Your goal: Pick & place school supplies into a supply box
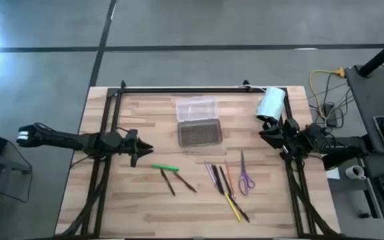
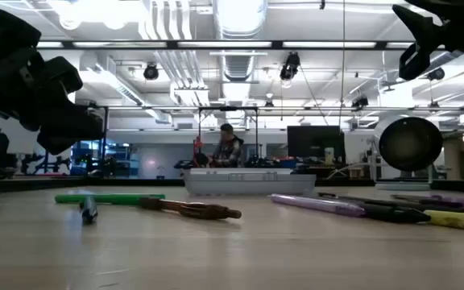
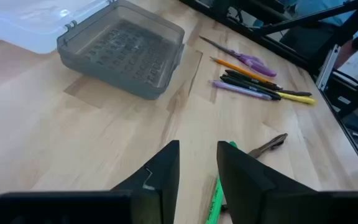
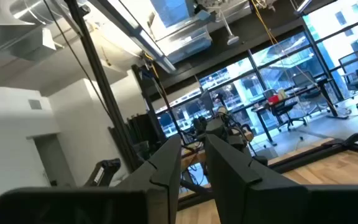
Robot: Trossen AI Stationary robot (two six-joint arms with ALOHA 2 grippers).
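The supply box lies open near the table's far middle, its clear lid behind its dark grey half. The school supplies lie flat on the wood: a green pen, two dark pens, a cluster of purple, dark and yellow pens, and purple-handled scissors. My left gripper hovers left of the green pen, open by a narrow gap. My right gripper hangs near the table's right edge, tipped upward, also narrowly open.
A light-blue cylinder is held up tilted above the table at the far right, close to my right gripper. A black frame runs along the far edge and down both sides. Bare wood lies between the left gripper and the box.
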